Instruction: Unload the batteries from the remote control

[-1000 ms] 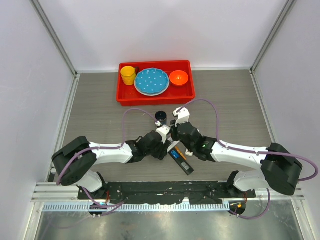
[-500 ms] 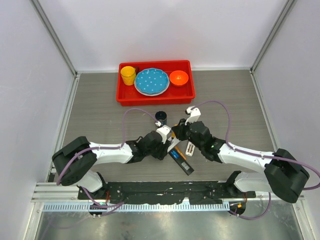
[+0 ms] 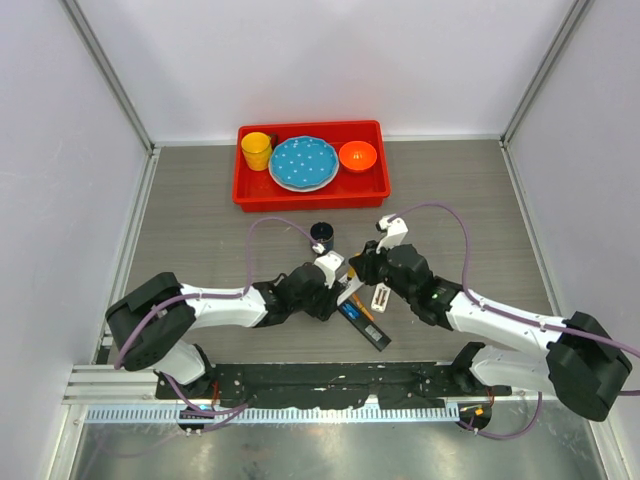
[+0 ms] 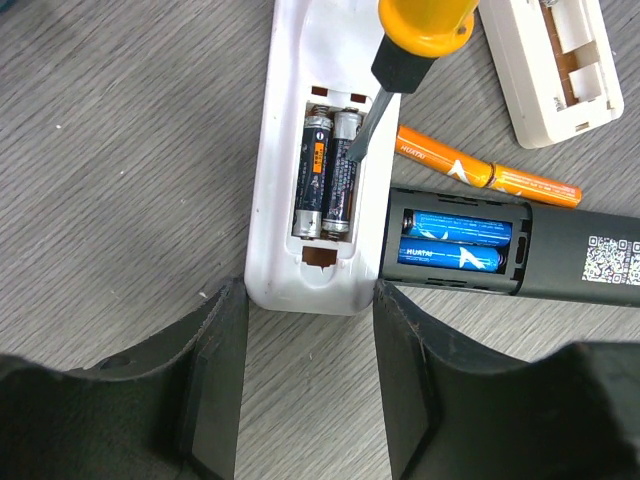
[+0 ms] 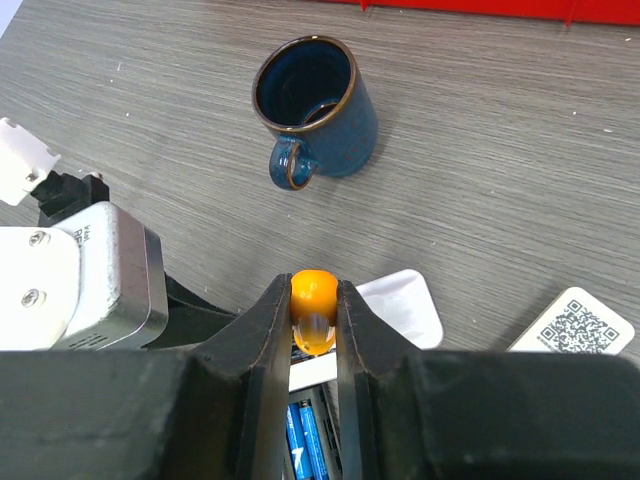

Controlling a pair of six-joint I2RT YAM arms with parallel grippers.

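The white remote (image 4: 285, 200) is laid face down on the table (image 4: 120, 150) with its back open, so that the two dark grey batteries (image 4: 325, 175) can be reached. They are not yet taken out and lie side by side in their slot. The near end of this remote is squeezed between the fingers of the left gripper (image 4: 310, 310), most likely so that it cannot slide when it is poked. The orange handle of the screwdriver (image 4: 405, 60) is clamped tight in the right gripper (image 5: 314, 300). Its thin tip is set against the top of the right-hand battery, likely to flick it out. Just beside, the black remote (image 4: 570, 265) is open too, with two blue batteries (image 4: 455, 242) inside. Two orange batteries (image 4: 485, 172) are already out and lie end to end on the table.
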